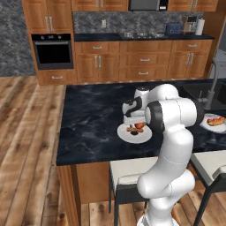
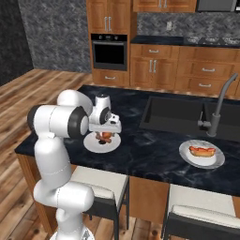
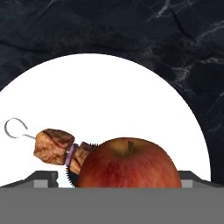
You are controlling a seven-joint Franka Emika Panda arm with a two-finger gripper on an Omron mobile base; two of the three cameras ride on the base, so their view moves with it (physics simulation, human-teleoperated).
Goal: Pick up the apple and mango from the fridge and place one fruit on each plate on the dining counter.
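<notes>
The red-orange apple (image 3: 130, 164) is just above the near white plate (image 3: 109, 96), beside a brown skewered food piece (image 3: 54, 146). My gripper (image 3: 120, 179) hangs low over the plate, open, with its fingertips (image 3: 46, 178) spread wide on either side of the apple. From the base, the apple (image 1: 139, 126) is just above this plate (image 1: 126, 134) under the hand (image 1: 133, 115), on the dining counter (image 1: 92, 114). A second plate (image 1: 215, 122) with orange-red food lies to the right. The mango and the fridge are out of view.
A sunken sink (image 2: 173, 115) with a curved grey faucet (image 2: 220, 101) lies behind the second plate (image 2: 202, 153). Stools (image 1: 128, 172) stand along the counter's near edge. Wooden cabinets and an oven (image 1: 53, 50) line the far wall.
</notes>
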